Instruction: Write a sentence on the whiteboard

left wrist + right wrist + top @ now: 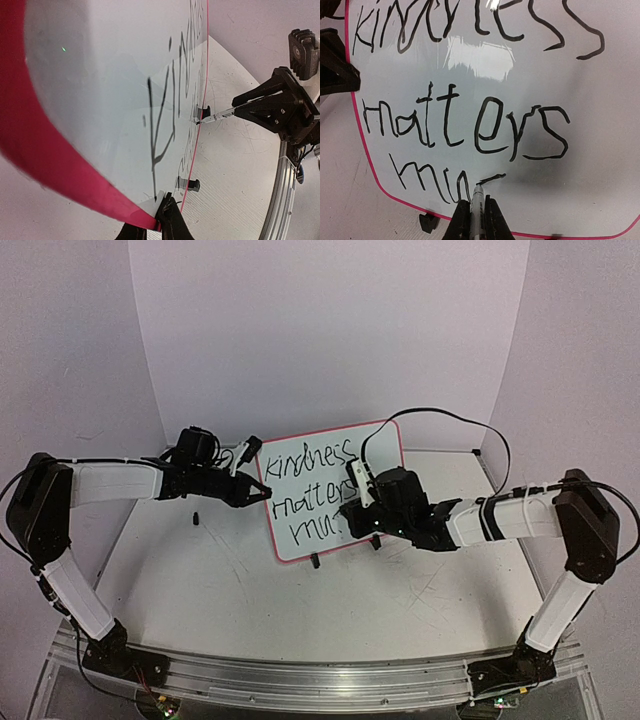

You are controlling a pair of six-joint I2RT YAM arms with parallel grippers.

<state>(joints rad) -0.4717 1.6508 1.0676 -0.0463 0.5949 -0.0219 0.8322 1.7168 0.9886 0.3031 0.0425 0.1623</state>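
Clamped between the fingers of the right claw (pixel 472 220), a black marker (pixel 478 199) runs straight ahead of it, long axis roughly square to the whiteboard (pixel 600 150), tip at the surface just after "mu" on the third line; actual contact cannot be told. So far the sentence (pixel 470 125) reads "kindness matters mu". Standing tilted on black feet (pixel 429 221) on the counter (pixel 300 610), the whiteboard faces this claw, long side running across it from left to right. Bare white lies to the right of the tip, so the remaining letters probably call for short strokes that way. At the far left edge, the left claw (pixel 161 220) is clamped on the red rim, steadying the whiteboard.
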